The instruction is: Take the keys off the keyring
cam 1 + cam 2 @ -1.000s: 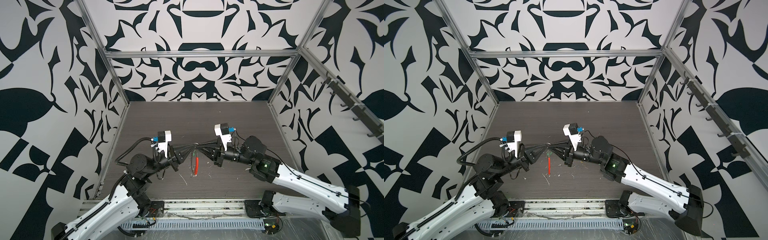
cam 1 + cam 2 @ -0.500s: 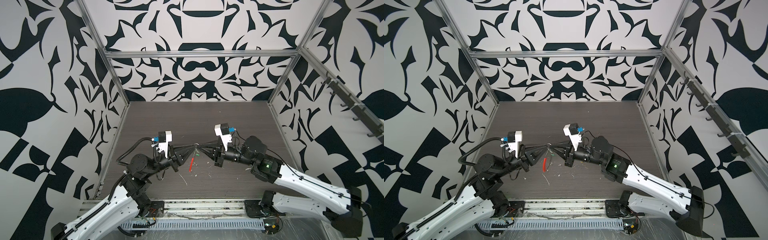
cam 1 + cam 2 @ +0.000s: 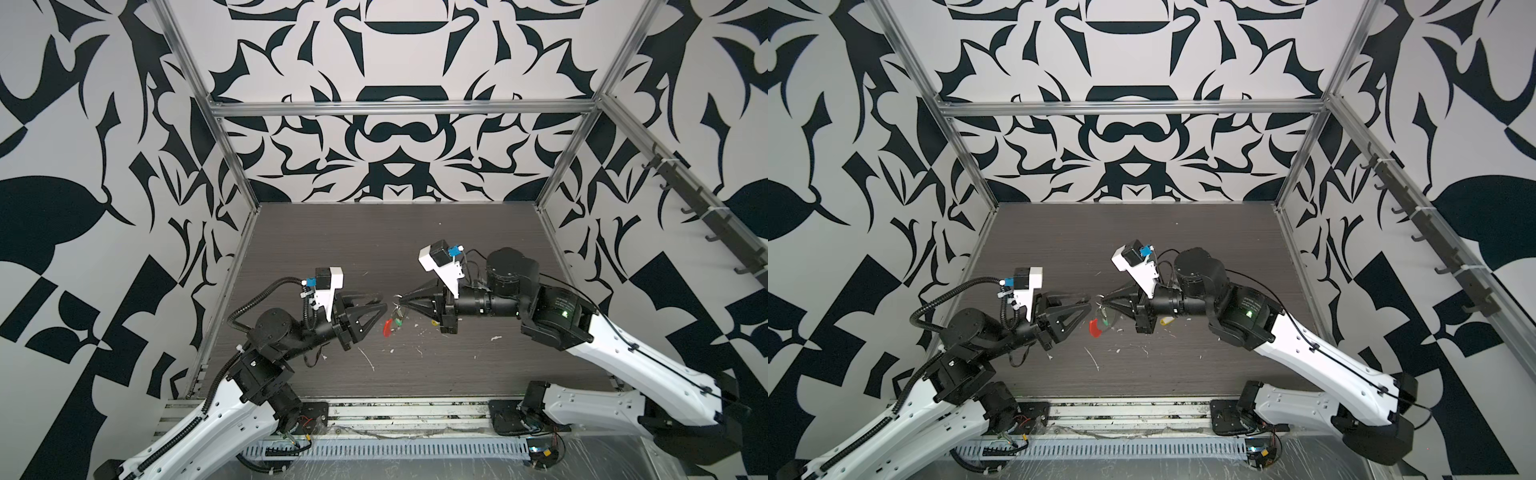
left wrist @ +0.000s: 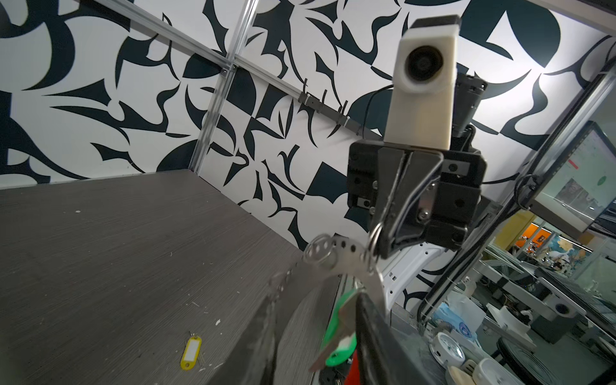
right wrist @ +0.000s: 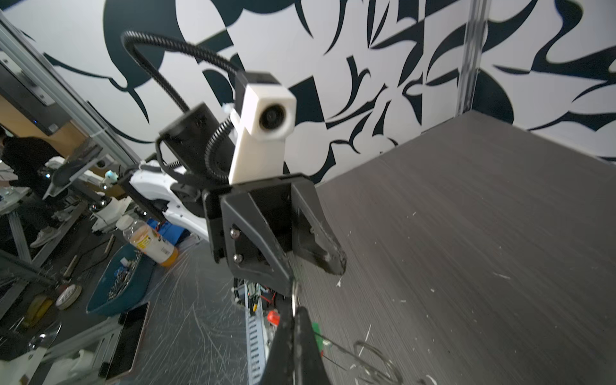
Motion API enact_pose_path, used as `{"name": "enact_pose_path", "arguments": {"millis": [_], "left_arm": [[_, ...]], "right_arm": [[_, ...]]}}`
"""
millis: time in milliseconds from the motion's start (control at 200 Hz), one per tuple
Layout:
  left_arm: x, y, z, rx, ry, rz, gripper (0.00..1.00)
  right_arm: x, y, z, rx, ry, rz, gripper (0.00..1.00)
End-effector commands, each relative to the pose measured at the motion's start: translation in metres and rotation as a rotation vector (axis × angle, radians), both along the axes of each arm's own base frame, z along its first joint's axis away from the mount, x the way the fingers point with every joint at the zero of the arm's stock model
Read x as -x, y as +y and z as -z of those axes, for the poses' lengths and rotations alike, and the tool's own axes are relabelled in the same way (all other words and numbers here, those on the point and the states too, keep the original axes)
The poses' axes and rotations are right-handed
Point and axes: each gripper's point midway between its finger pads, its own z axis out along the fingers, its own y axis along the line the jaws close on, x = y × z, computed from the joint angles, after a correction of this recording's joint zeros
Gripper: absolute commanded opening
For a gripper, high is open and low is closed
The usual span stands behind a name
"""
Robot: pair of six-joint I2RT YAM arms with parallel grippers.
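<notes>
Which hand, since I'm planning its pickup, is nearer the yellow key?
Right. The yellow key lies beside the right hand; the left hand is farther, beyond the keyring.

The left gripper [image 3: 383,302] opens: its jaws, pinched together a second ago at the tip of the right gripper [image 3: 398,296], now stand apart. Below the right jaws the keyring [image 4: 336,253] swings. Its red sleeve [image 3: 387,328] goes from a straight hang to a short tilted curve, and the green key [image 3: 398,322] comes into sight beside it.

The silver keyring [image 4: 343,248], with perforated arc and red sleeve, hangs above the mid tabletop [image 3: 374,249], the green key [image 4: 332,328] dangling at it. The yellow key [image 4: 191,352] lies flat just right.
</notes>
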Motion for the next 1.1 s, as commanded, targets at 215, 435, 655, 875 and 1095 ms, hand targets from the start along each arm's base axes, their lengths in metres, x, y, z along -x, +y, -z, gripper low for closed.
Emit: {"name": "enact_pose_path", "arguments": {"millis": [215, 435, 655, 875, 1095], "left_arm": [[0.018, -0.004, -0.019, -0.019, -0.053, 0.095, 0.39], [0.02, -0.011, -0.019, -0.045, -0.043, 0.138, 0.39], [0.017, -0.024, -0.013, -0.101, -0.005, 0.188, 0.3], [0.021, -0.029, -0.009, -0.126, 0.003, 0.231, 0.28], [0.023, -0.03, -0.008, -0.131, 0.004, 0.249, 0.14]], "right_arm": [[0.014, -0.011, -0.01, 0.049, -0.027, -0.06, 0.0], [0.014, -0.013, -0.009, 0.064, -0.029, -0.054, 0.0], [0.012, -0.011, -0.006, 0.108, -0.013, -0.056, 0.0], [0.011, -0.011, -0.002, 0.158, 0.003, -0.056, 0.0], [0.009, -0.009, -0.002, 0.17, 0.007, -0.055, 0.0]]}}
